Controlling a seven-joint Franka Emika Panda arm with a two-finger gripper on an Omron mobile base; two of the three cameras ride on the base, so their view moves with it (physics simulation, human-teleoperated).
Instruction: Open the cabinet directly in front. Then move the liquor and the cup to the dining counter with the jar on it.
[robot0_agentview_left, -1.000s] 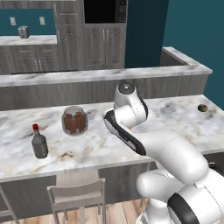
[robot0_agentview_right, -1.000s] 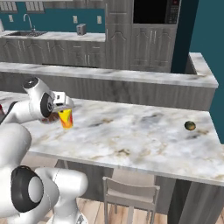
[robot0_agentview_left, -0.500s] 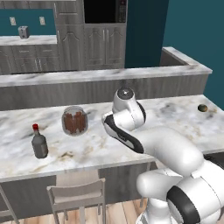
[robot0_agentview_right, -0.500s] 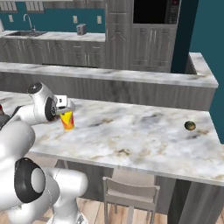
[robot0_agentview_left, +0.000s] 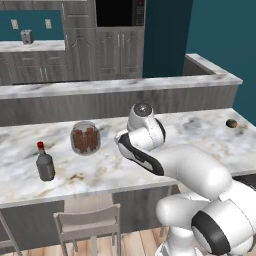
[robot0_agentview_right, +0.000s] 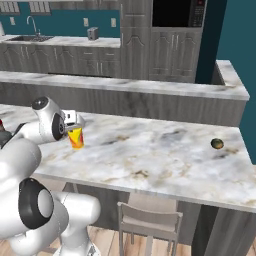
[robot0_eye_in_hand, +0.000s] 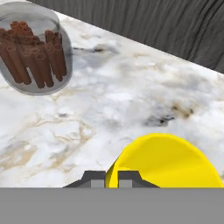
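Yellow and small, the cup (robot0_agentview_right: 76, 137) is pinched by its rim in the closed gripper (robot0_agentview_right: 73, 129), low over the dining counter (robot0_agentview_right: 165, 155); whether its base touches the marble cannot be told. Nearby on the same marbled top stands the jar (robot0_agentview_left: 85, 138) of reddish-brown sticks, and beyond it, toward the counter's near edge, the red-capped liquor (robot0_agentview_left: 45, 162) already stands upright. Judging from this, only setting down and releasing the cup seems left.
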